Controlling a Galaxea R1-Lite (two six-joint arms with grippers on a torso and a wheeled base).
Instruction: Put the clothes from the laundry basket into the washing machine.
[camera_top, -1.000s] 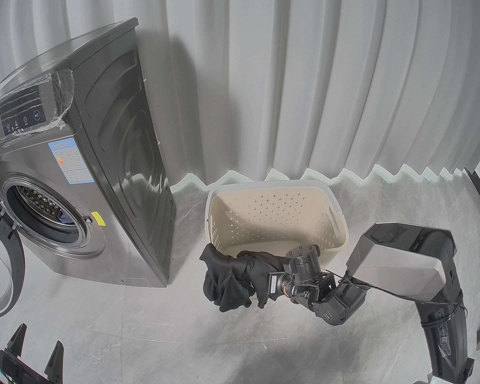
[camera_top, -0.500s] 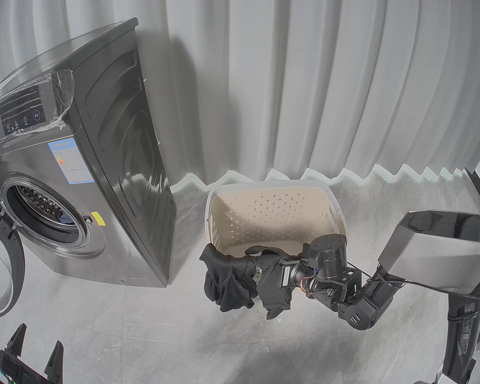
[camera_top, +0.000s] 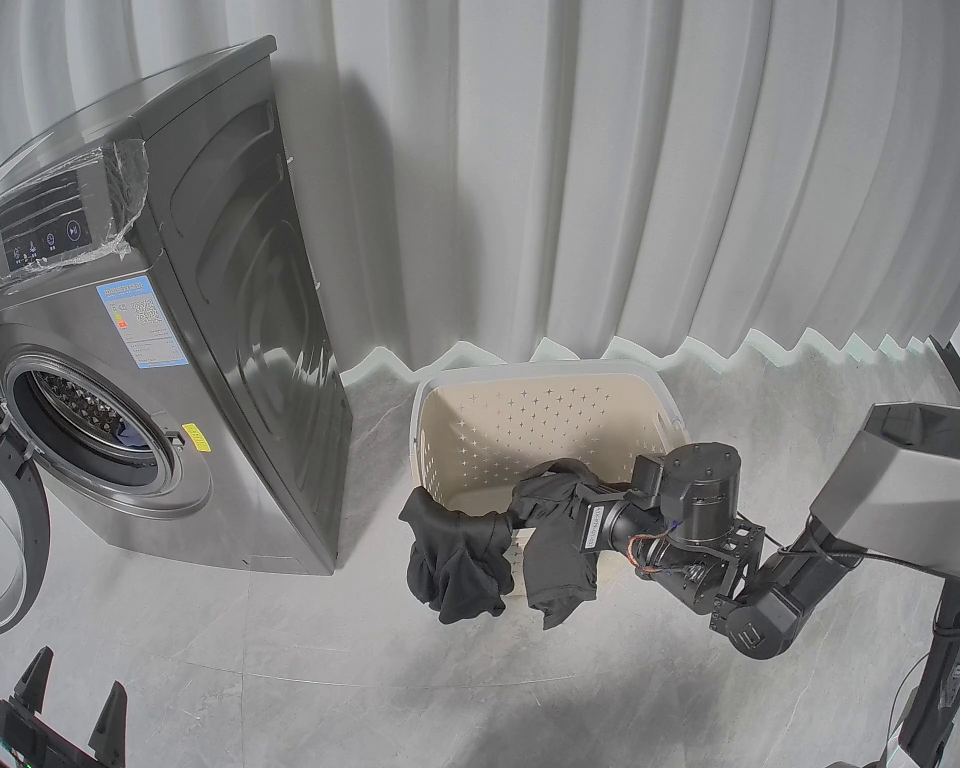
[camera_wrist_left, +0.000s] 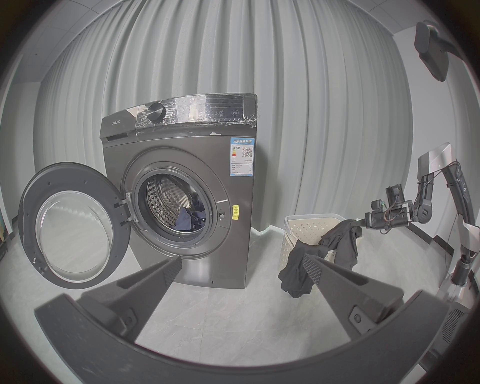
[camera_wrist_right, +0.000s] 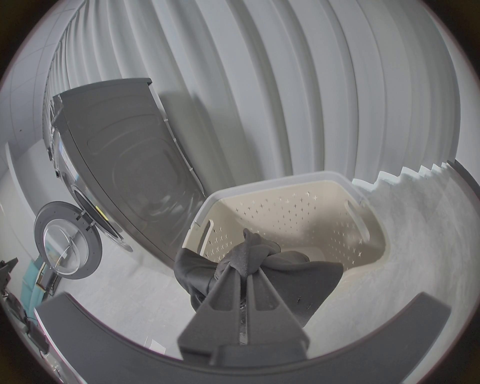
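The right arm extends from the head view's lower right, its hand clamped on a dark garment. The left hand sits lower left, fingers spread.

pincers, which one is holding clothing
The right pincer, shut on the dark garment draped over the laundry basket rim; the left pincer is open and empty, away from the basket.

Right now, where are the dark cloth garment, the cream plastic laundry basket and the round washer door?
dark cloth garment (camera_top: 455, 575): head view, bunch hanging outside the basket.
cream plastic laundry basket (camera_top: 550, 425): head view, far wall.
round washer door (camera_wrist_left: 75, 227): left wrist view, glass pane.
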